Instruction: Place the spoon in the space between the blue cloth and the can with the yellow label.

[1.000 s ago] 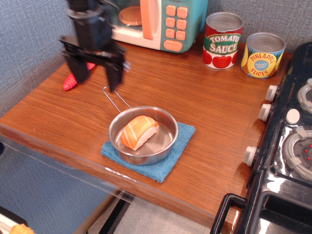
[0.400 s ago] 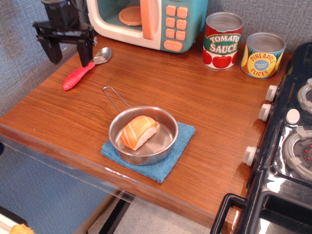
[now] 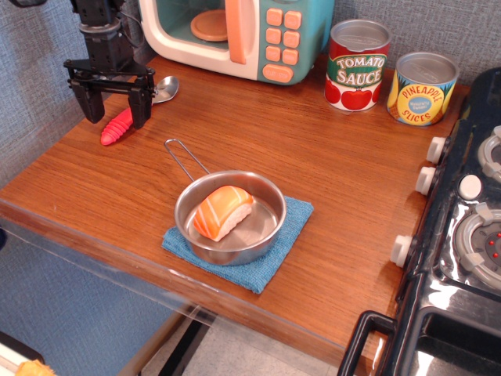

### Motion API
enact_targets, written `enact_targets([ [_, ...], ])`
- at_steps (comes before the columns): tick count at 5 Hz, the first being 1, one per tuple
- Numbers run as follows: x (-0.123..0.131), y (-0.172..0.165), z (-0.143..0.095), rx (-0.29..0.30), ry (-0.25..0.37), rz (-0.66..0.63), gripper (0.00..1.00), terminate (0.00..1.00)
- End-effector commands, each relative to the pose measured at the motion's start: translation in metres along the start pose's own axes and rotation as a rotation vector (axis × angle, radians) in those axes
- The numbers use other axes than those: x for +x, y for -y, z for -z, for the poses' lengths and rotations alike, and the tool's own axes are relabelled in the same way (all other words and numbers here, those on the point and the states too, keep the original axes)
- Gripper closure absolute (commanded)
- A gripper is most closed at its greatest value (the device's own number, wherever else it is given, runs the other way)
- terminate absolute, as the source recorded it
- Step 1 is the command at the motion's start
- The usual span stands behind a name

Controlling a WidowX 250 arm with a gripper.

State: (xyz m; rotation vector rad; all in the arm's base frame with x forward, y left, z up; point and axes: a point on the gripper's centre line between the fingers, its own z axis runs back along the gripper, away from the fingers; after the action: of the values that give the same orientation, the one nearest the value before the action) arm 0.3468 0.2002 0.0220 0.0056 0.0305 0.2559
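Since the earlier frame, our gripper (image 3: 116, 108) has descended over the spoon (image 3: 131, 115); everything else is unmoved. Nearest on the desk (image 3: 329, 204), the blue cloth (image 3: 270, 258) lies under a steel pan (image 3: 262, 223). Farther back, our jaws stand apart, straddling the red handle. The can with the yellow label (image 3: 423, 88) stands farthest right.

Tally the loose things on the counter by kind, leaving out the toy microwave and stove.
Cans: 2, tomato and pineapple
Spoon: 1
Pan: 1
Cloth: 1
Sushi: 1, inside the pan
Total: 6
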Motion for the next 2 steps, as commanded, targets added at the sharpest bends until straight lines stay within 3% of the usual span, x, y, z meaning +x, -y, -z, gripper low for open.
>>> enact_targets([
  [1, 0.0071, -0.0066, -0.0063, 0.008, 0.04, 0.005, 1.0, 0.0],
  [2, 0.0063, -0.0074, -0.0064, 0.005, 0.034, 0.006, 1.0, 0.0],
])
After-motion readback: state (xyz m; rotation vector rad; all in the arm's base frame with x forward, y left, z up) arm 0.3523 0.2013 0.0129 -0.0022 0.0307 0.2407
